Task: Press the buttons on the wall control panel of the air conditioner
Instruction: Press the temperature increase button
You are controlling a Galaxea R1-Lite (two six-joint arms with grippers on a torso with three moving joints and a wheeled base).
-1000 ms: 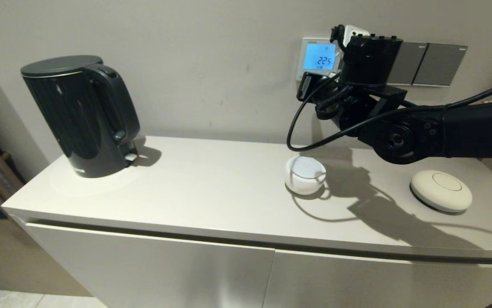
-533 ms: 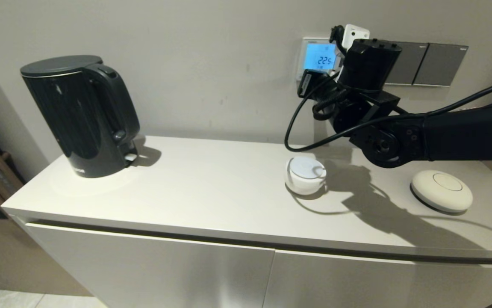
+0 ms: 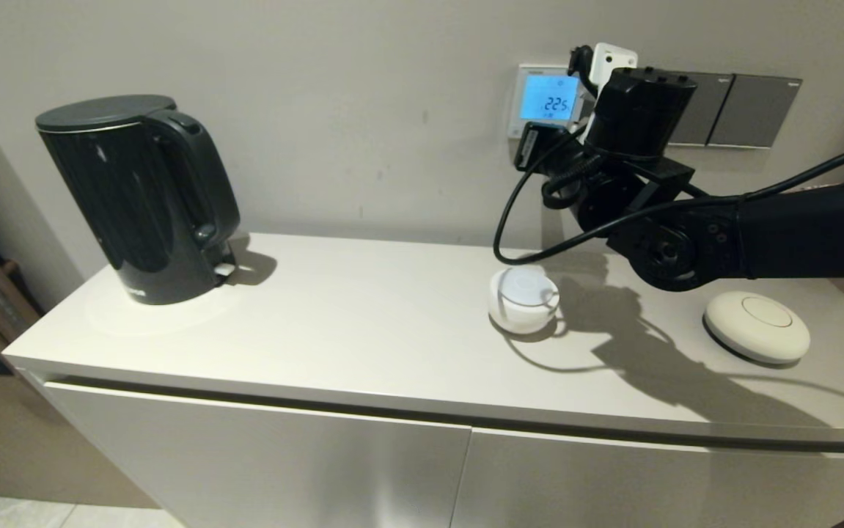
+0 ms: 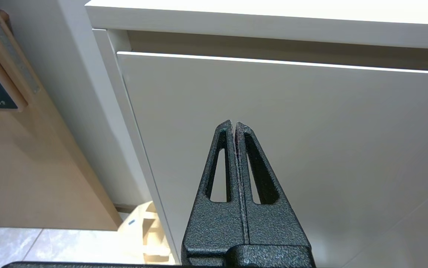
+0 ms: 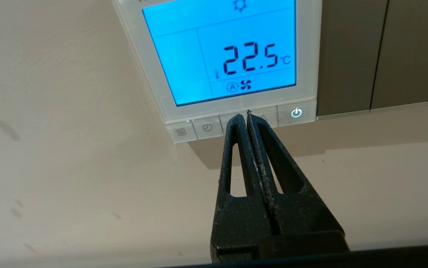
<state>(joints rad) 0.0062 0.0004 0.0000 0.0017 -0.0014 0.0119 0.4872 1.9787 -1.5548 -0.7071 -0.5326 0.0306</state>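
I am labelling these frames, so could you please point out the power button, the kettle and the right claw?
power button (image 5: pixel 296 113), right wrist view, on its lit symbol.
kettle (image 3: pixel 128 213), head view, on its dark body.
right claw (image 5: pixel 243 116), right wrist view, at its closed tips.

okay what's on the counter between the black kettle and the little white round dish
Nothing: in the head view the counter is bare between the kettle and the white dish.

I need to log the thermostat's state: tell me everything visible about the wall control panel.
The wall control panel is a square, white-framed plastic unit beside dark grey switch plates. Its screen glows blue, reading 22.5 °C with sun and fan icons. Below runs a strip of pale buttons, the power one lit. The shut right gripper points at the strip's middle.
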